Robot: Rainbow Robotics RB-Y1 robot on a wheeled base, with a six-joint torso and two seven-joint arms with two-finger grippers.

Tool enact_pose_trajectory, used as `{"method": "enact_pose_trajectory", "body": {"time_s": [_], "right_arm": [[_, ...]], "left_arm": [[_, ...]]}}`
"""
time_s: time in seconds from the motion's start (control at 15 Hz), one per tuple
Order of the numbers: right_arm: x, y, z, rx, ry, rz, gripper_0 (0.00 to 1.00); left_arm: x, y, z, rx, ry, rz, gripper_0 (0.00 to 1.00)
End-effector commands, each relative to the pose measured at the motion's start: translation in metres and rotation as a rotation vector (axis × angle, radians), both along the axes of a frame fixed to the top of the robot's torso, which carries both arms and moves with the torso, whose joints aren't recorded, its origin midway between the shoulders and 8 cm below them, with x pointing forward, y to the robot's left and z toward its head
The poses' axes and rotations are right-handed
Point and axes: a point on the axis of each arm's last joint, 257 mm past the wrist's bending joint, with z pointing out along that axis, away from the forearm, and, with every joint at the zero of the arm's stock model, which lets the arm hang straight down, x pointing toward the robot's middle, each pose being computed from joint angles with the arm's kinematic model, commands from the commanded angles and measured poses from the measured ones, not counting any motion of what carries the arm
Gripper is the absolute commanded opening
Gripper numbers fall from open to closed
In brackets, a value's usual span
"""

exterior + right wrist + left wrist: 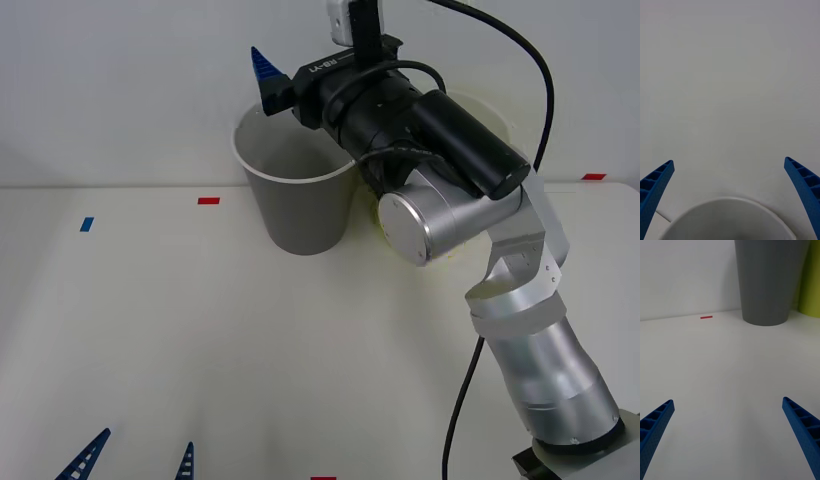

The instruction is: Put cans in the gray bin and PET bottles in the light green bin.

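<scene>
The gray bin [300, 215] stands at the back of the table, and the light green bin [373, 215] right of it is mostly hidden behind my right arm. My right gripper [268, 85] hovers above the gray bin's far rim. It is open with nothing between its fingers, and the right wrist view has the bin's white rim [727, 200] just below the gripper [729, 162]. My left gripper [147, 442] rests open and low at the table's near left edge. From the left gripper [728, 401], the gray bin [769, 281] and light green bin [810, 277] stand far off. Cans and PET bottles are out of view.
A white wall rises directly behind the bins. Small tape marks lie on the white table: red [208, 200] left of the gray bin, blue [87, 224] farther left, red [593, 176] at the far right. A black cable [470, 370] hangs beside my right arm.
</scene>
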Motion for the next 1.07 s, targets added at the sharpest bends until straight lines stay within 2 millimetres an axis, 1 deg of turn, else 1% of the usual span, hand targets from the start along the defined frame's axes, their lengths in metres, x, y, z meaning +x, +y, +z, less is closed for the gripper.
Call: {"method": "enact_pose_trajectory", "body": {"time_s": [0.07,0.27,0.33,0.47,0.67,0.8,0.93,1.07], "right_arm": [[-0.023,-0.022,-0.016,0.014,0.005,-0.011,1.00],[-0.045,-0.045,-0.030,0.007,0.009,-0.027,1.00],[-0.057,-0.056,-0.037,0.001,0.011,-0.038,1.00],[-0.076,-0.070,-0.048,0.003,0.025,-0.047,1.00],[-0.103,-0.094,-0.069,0.003,0.060,-0.083,1.00],[-0.114,-0.113,-0.090,0.003,0.082,-0.124,1.00],[-0.120,-0.137,-0.109,0.005,0.089,-0.177,1.00],[-0.125,-0.157,-0.123,-0.005,0.100,-0.226,1.00]], "left_arm": [[0.000,0.000,0.000,0.000,0.000,0.000,1.00],[0.000,0.000,0.000,0.000,0.000,0.000,1.00],[0.000,0.000,0.000,0.000,0.000,0.000,1.00],[0.000,0.000,0.000,0.000,0.000,0.000,1.00],[0.000,0.000,0.000,0.000,0.000,0.000,1.00],[0.000,0.000,0.000,0.000,0.000,0.000,1.00],[0.000,0.000,0.000,0.000,0.000,0.000,1.00],[0.000,0.000,0.000,0.000,0.000,0.000,1.00]]}}
